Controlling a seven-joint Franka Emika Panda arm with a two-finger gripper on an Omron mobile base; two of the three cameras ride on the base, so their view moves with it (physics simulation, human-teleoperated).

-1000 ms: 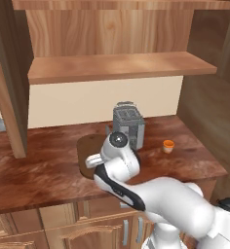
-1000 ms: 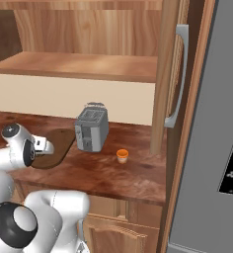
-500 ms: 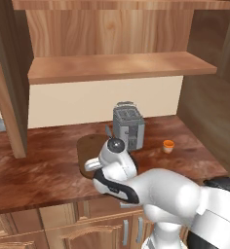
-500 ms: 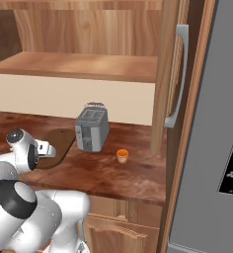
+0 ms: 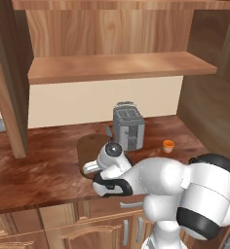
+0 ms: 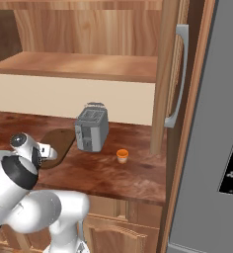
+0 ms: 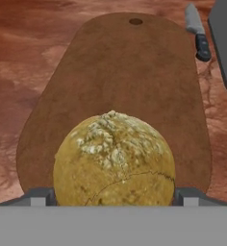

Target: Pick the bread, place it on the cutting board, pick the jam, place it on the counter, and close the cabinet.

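The cabinet (image 6: 170, 74) is the largest thing here: light-brown wood with its tall door standing open, a long grey vertical bar handle (image 6: 176, 79) on it, and a plain wooden shelf (image 5: 117, 65) inside with bare boards. Below runs the counter (image 5: 39, 165), a glossy reddish-brown worktop with strong wood grain, and light-wood doors beneath. On it lies the cutting board (image 7: 130, 77), flat, dark brown, with rounded ends and a small hole near its far end. A boxy grey metal toaster (image 5: 128, 126) stands just beside the board, and a knife (image 7: 197, 33) with a dark handle lies on the counter by the board's far corner. The bread (image 7: 114, 161), a round olive-yellow ball with a lumpy, paler crust on top and a thin crack low on its face, sits between the fingertips of the pincer (image 7: 114, 196), over the near end of the board; the pincer is closed on it. The jam (image 6: 122, 155), a tiny squat orange jar, stands on the counter to the right of the toaster, well apart from the board.
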